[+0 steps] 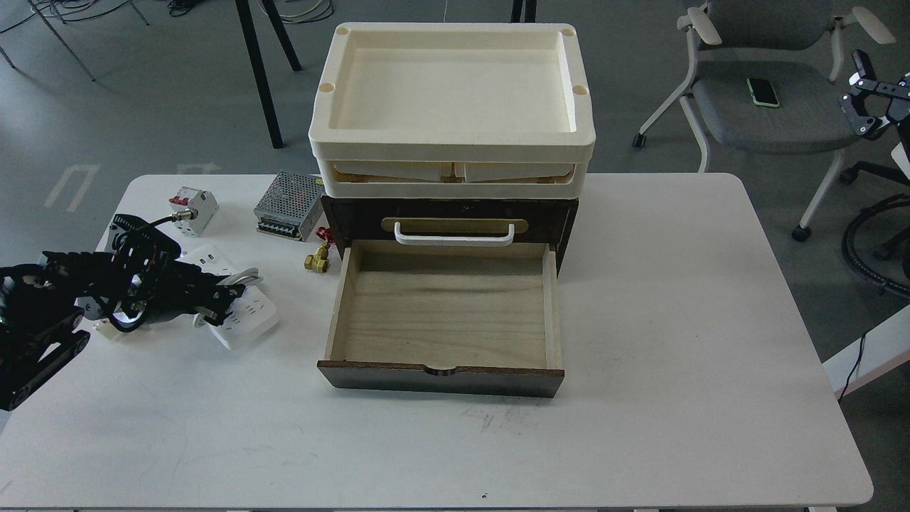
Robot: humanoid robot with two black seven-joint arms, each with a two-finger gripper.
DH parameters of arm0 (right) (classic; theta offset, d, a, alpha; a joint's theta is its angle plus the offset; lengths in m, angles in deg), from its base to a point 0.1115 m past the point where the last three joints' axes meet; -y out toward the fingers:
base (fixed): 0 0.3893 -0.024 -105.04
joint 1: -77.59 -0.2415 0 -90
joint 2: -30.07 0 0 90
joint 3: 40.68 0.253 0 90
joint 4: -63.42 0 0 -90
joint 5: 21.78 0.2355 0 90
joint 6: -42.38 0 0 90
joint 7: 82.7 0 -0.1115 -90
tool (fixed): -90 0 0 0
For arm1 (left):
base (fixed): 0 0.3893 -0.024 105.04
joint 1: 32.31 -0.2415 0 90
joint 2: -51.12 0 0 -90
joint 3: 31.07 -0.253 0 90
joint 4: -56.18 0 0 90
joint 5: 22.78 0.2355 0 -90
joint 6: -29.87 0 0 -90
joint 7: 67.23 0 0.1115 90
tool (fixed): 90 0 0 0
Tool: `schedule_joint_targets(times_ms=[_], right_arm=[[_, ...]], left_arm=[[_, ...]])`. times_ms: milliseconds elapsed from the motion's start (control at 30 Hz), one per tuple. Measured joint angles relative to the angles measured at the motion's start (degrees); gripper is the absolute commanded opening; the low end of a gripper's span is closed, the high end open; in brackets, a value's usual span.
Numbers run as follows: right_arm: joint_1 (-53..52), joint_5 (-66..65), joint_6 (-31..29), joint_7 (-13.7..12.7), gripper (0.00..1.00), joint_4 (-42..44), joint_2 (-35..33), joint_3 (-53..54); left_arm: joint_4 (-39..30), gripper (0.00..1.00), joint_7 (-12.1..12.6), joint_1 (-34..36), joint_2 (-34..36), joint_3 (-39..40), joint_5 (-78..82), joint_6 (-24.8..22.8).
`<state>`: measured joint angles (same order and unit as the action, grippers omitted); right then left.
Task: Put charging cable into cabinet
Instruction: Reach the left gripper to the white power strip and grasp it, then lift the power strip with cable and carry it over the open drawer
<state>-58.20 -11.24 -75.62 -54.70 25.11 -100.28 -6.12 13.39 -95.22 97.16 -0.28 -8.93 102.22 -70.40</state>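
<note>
The charging cable (245,318) is a flat white power strip with its cord wrapped round it. It lies on the white table (640,284), left of the cabinet. My left gripper (222,302) comes in from the left and sits low over the strip's middle, with its dark fingers closed on either side of it. The cabinet (561,220) is a dark brown box. Its lower drawer (444,313) is pulled out, pale wood inside and empty. My right gripper (862,99) is raised at the far right edge, off the table, open and empty.
Cream plastic trays (451,146) are stacked on the cabinet. A silver perforated power-supply box (290,206), a white circuit breaker with red switches (193,208) and a brass valve (317,259) stand behind the strip. A grey office chair (775,107) stands behind the table's right.
</note>
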Motion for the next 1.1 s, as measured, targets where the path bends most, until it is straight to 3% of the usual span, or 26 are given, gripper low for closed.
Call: schedule_joint_targets(times_ms=[200, 400, 633, 733, 833, 1100], right_arm=[[0.23, 0.0, 0.0, 0.0, 1.0, 0.5, 0.0, 0.08], [0.5, 0.02, 0.0, 0.0, 1.0, 0.78, -0.31, 0.09], [0.6, 0.07, 0.0, 0.0, 1.0, 0.86, -0.35, 0.1], [0.61, 0.07, 0.0, 0.0, 1.0, 0.82, -0.33, 0.2], [0.61, 0.05, 0.0, 0.0, 1.0, 0.77, -0.3, 0.27], [0.79, 0.01, 0.0, 0.0, 1.0, 0.87, -1.02, 0.47]], left_arm=[[-5.53, 0.0, -0.01, 0.59, 2.99, 0.09, 0.0, -1.76], [-22.76, 0.0, -0.01, 1.33, 14.59, 1.1, -12.91, -13.88], [-40.3, 0.0, 0.0, 2.01, 23.41, 2.71, -41.55, -17.66], [-43.08, 0.0, -0.01, 1.99, 21.67, 3.6, -52.12, -17.71], [-42.75, 0.0, -0.01, 1.62, 15.51, 3.69, -55.96, -17.74], [-32.14, 0.0, -0.01, 0.1, 0.87, 2.62, -56.46, -17.74]])
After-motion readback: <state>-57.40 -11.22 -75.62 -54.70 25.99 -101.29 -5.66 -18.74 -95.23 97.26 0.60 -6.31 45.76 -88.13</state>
